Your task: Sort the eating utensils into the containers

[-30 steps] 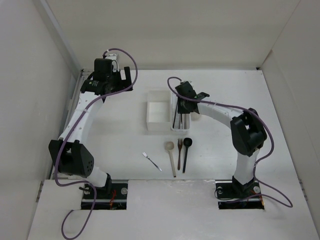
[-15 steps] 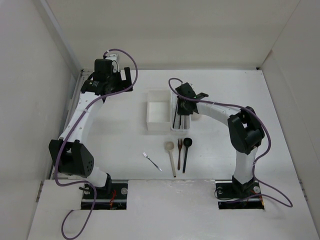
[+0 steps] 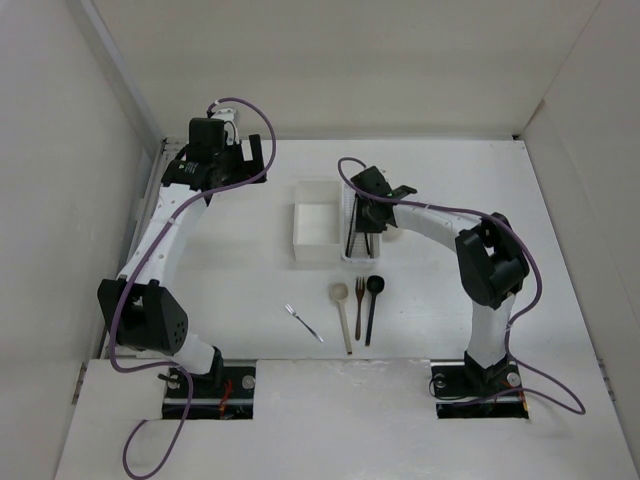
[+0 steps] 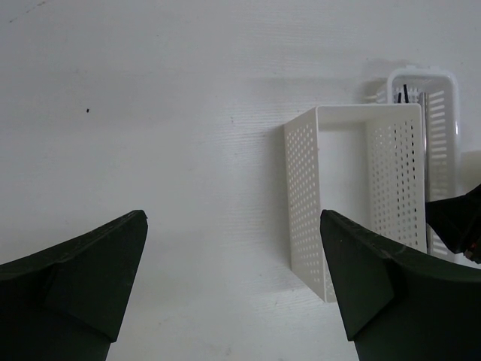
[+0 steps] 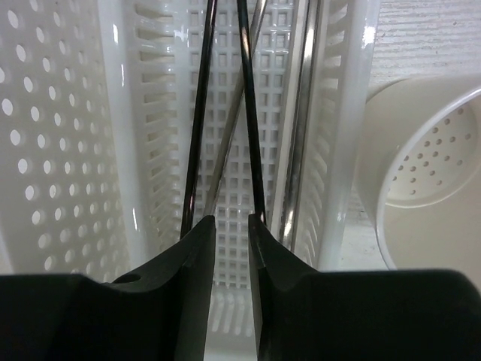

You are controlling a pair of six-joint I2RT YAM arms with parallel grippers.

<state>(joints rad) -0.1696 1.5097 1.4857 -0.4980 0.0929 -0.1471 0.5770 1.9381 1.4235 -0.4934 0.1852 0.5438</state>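
Left gripper (image 4: 231,226): hangs above the bare desk (image 3: 220,260) toward 10 o'clock, jaws wide apart, nothing between them.

Right gripper (image 5: 231,219): sits low over the white perforated tray (image 5: 353,113), near desk centre. Jaws nearly together, with only a narrow slit between (tray floor visible through it). Cannot tell whether anything is pinched.

Dark chopsticks (image 5: 197,135): lie inside the tray, spreading apart toward 6 o'clock in the right wrist view, near ends passing under the fingertips (image 5: 199,248).

Pale chopsticks (image 5: 302,128): lie in the same tray, one along its 3 o'clock wall and one crossing between the dark pair.

White square box (image 4: 304,203): stands touching or just beside the tray on its 9 o'clock side. No utensil seen inside.

Round beige cup (image 5: 428,180): stands just beside the tray at 3 o'clock, perforated bottom bare.

Remaining utensils: rest on the desk at 6 o'clock of the tray. Silver fork (image 3: 303,322) alone at 9 o'clock of the group, then pale wooden spoon (image 3: 343,312), brown fork (image 3: 359,305) and black spoon (image 3: 371,308) side by side, close but apart.
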